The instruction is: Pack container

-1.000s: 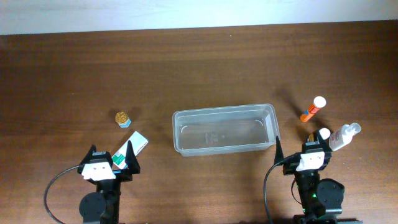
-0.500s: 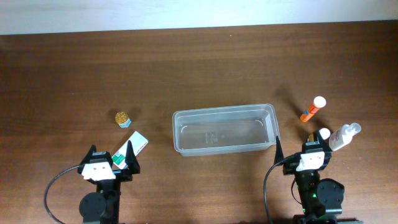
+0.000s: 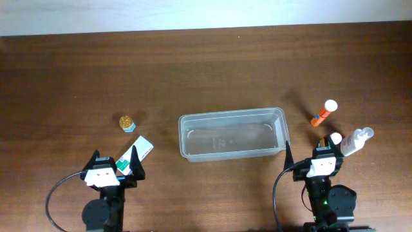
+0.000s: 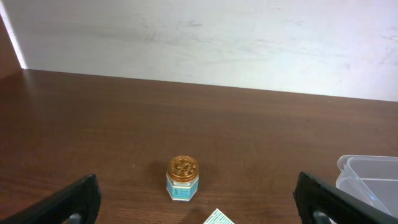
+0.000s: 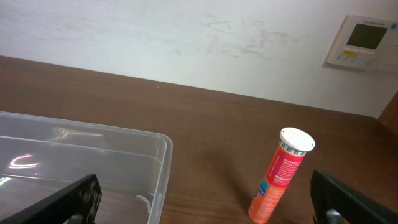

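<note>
The clear plastic container (image 3: 232,115) lies empty at the table's middle; it also shows in the left wrist view (image 4: 368,167) and the right wrist view (image 5: 93,128). A small gold-lidded jar (image 3: 127,122) (image 4: 183,178) and a white-green box (image 3: 141,149) (image 4: 218,218) lie to its left. An orange tube with a white cap (image 3: 323,113) (image 5: 281,174) and a white spray bottle (image 3: 355,141) are to its right. My left gripper (image 3: 116,158) (image 4: 202,202) is open and empty, just short of the box. My right gripper (image 3: 306,154) (image 5: 208,199) is open and empty near the container's right end.
A second white-capped item (image 3: 335,138) sits beside the spray bottle, mostly hidden by my right arm. A white wall runs along the table's far edge, with a thermostat (image 5: 364,40) on it at the right. Black cables loop beside both arm bases.
</note>
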{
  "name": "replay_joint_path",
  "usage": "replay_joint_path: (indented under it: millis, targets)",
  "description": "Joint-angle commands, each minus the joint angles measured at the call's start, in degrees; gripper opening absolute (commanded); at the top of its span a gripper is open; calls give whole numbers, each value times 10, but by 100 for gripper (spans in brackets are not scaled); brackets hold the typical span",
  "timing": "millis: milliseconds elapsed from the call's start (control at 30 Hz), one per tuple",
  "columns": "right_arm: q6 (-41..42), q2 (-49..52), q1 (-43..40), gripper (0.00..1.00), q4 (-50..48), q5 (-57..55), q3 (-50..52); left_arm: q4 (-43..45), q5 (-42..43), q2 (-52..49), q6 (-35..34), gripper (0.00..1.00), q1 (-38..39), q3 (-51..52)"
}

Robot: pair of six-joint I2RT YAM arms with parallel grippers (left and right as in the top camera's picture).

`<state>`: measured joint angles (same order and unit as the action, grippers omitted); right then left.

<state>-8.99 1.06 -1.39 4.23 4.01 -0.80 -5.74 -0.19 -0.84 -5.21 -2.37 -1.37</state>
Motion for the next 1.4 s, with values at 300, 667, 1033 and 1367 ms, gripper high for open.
replay_joint_path:
  millis: [300, 667, 1033, 1367]
  targets:
    - [54, -3, 3, 98, -2, 5, 1, 2, 4, 3, 5, 99, 1, 4]
    - [114, 26, 3, 99, 89, -26, -120, -78, 54, -16, 1, 99, 1, -79]
    - [114, 425, 1, 98, 345, -34, -526, -270, 51, -246, 10, 100, 1, -379]
    - [114, 806, -90, 98, 694, -7, -951, -526, 52, -546, 10, 100, 1, -595]
